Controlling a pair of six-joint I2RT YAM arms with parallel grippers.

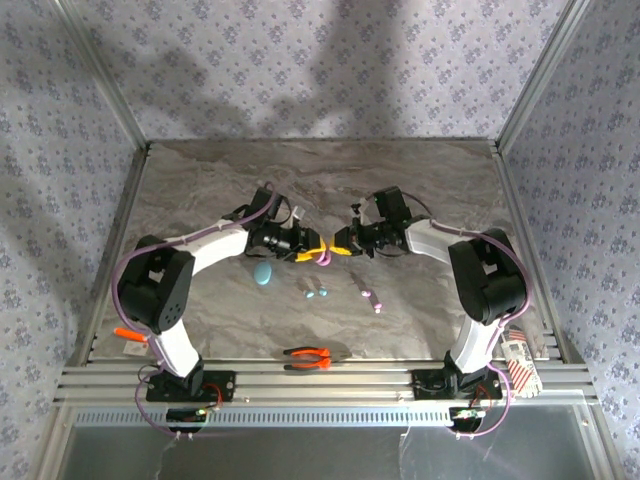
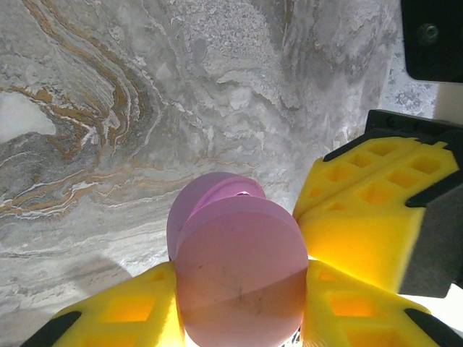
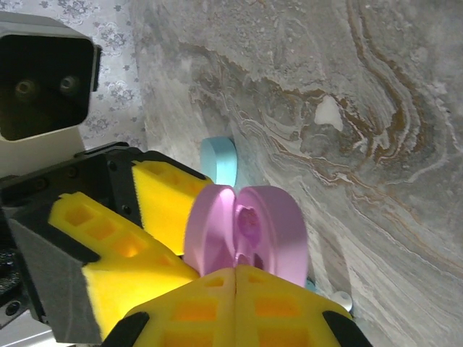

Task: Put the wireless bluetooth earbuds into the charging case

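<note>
Our left claw (image 2: 239, 312) grips the pink charging case (image 2: 239, 267), one yellow finger pressed to each side of it. The case is a smooth, matte, pebble-like oval. It stands open like a clam, its two rounded halves spread apart. From the right wrist, we see the gap between the halves facing our right claw (image 3: 235, 289), with a small rounded pink piece sitting in it. We cannot tell whether that piece is an earbud or part of the case.

Our right claw is closed, its two yellow fingers pressed flat together. Its tip is right at the open edge of the case, and we see nothing between the fingers. From above, the two claws meet nose to nose over the middle of the counter (image 1: 420, 190), with the case held up between them.

Just beside the left claw, a teal case (image 1: 262, 272) of the same oval shape lies on the grey marbled counter. Nearer to us lie the two teal earbuds (image 1: 310, 293), side by side, tiny against the cases. To their right lie the two pinkish-purple earbuds (image 1: 360, 289), a little apart from each other. Orange-handled pliers (image 1: 307, 357) lie near the front edge, well apart from everything else.
</note>
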